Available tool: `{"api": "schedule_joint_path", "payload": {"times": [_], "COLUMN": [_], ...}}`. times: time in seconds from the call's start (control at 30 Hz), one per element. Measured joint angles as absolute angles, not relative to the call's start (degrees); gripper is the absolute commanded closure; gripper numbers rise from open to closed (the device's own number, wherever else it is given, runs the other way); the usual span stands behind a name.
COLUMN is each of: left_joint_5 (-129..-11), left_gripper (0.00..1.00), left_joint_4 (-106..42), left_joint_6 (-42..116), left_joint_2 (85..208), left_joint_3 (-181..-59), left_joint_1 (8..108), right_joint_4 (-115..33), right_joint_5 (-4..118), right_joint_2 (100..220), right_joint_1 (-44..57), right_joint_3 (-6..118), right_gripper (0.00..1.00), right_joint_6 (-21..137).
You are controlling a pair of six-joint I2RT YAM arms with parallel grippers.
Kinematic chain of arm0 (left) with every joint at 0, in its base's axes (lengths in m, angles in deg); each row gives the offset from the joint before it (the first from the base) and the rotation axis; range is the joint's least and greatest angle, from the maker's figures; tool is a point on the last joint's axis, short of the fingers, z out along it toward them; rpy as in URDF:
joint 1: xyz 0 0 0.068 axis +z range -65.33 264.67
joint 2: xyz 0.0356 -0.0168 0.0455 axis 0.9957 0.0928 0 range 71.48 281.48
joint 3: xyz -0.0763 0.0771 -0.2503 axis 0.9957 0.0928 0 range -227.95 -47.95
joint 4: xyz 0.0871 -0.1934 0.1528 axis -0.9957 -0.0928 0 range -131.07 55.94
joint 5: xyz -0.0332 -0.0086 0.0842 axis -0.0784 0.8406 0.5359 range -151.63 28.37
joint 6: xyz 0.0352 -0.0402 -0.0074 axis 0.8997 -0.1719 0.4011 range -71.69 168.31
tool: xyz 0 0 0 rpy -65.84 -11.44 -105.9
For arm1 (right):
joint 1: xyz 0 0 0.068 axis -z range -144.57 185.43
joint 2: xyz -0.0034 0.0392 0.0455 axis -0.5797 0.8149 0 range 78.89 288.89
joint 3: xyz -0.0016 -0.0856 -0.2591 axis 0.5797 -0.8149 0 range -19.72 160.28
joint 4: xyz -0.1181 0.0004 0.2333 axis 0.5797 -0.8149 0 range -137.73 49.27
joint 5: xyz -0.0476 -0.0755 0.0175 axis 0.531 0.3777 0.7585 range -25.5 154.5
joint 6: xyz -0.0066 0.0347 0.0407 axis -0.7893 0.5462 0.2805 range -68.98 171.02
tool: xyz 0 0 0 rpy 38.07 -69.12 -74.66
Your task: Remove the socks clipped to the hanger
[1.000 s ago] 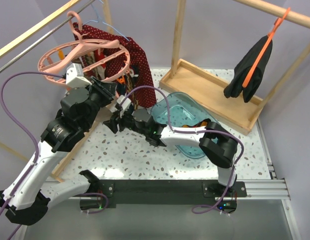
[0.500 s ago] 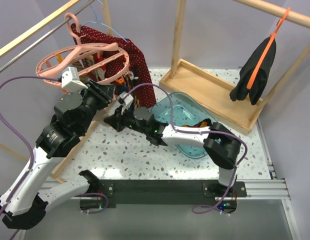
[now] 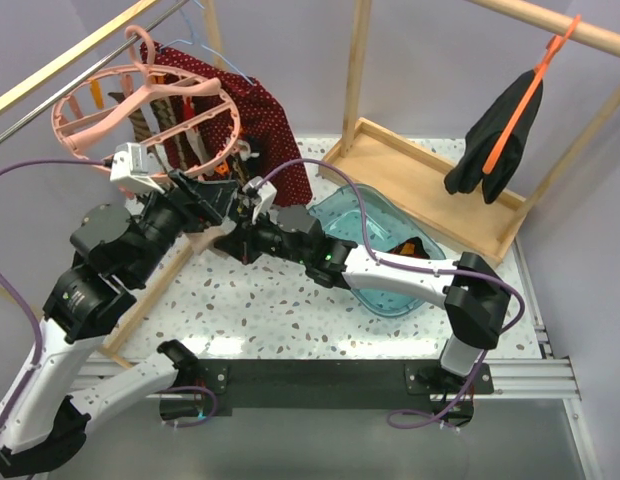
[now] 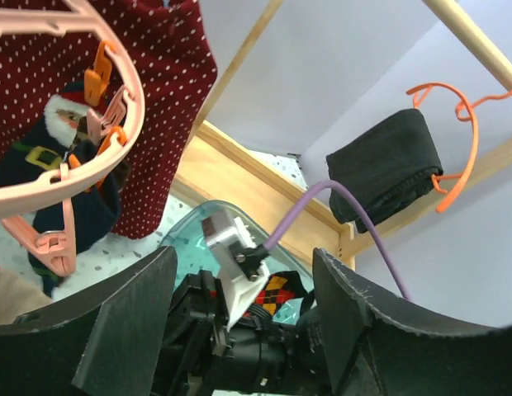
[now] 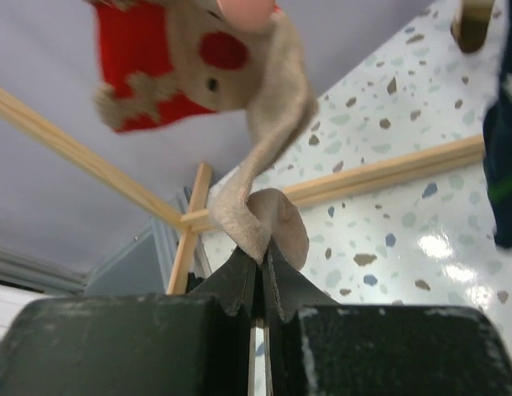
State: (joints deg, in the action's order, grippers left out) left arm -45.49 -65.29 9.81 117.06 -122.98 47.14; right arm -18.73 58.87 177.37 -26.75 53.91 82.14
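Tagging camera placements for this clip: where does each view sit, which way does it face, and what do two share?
Top external: above and behind the bases, looking down on the table; left arm and right arm show.
Left wrist: on the left arm, tilted somewhat down past open left fingers at the hanger and black garment.
Right wrist: looking across and down along right fingers shut on a tan-and-red sock.
Shared: top and left wrist both show hanger and garment.

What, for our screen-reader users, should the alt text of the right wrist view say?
The right gripper is shut on the lower end of a tan and red sock that hangs from a pink clip above. Behind lie a speckled table and a wooden frame.
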Motion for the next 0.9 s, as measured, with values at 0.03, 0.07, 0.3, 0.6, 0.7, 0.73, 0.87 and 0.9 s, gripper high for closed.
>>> {"api": "schedule_joint_path", "payload": {"times": [0.03,0.07,0.3,0.6,0.7,0.73,0.87,0.9], "left_joint_5": [-46.08,-46.41,-40.22,-30.34,-29.71,-29.73,-29.86,-29.91], "left_gripper": [0.35,0.37,0.37,0.05,0.11,0.12,0.18,0.19], "left_joint_4": [-65.77,-67.01,-76.87,-86.49,-87.91,-88.22,-89.05,-89.13], "left_joint_6": [10.33,11.1,16.71,21.78,22.24,22.4,22.44,22.42], "left_joint_2": [117.04,117.17,117.57,119.93,121.24,121.78,123.84,124.19], "left_joint_3": [-123.92,-125.42,-133.07,-136.94,-136.94,-136.94,-136.94,-136.94], "left_joint_1": [47.14,47.14,47.11,47.09,47.09,47.09,47.09,47.09], "right_joint_4": [-19.89,-20.76,-25.62,-28.39,-28.7,-28.81,-29.09,-29.16], "right_joint_5": [58.83,58.81,58.59,56.93,55.51,54.92,52.29,51.29], "right_joint_2": [177.37,177.34,177.15,174.44,173.45,173.28,173.19,173.19], "right_joint_1": [-26.68,-26.57,-26.27,-25.57,-25.04,-24.84,-23.6,-23.12], "right_joint_3": [53.91,53.91,53.91,53.91,53.95,53.95,53.97,53.97], "right_gripper": [1.0,1.0,1.0,1.0,1.0,1.0,1.0,1.0], "right_joint_6": [82.12,82.12,81.24,79.03,78.84,78.84,78.99,79.16]}}
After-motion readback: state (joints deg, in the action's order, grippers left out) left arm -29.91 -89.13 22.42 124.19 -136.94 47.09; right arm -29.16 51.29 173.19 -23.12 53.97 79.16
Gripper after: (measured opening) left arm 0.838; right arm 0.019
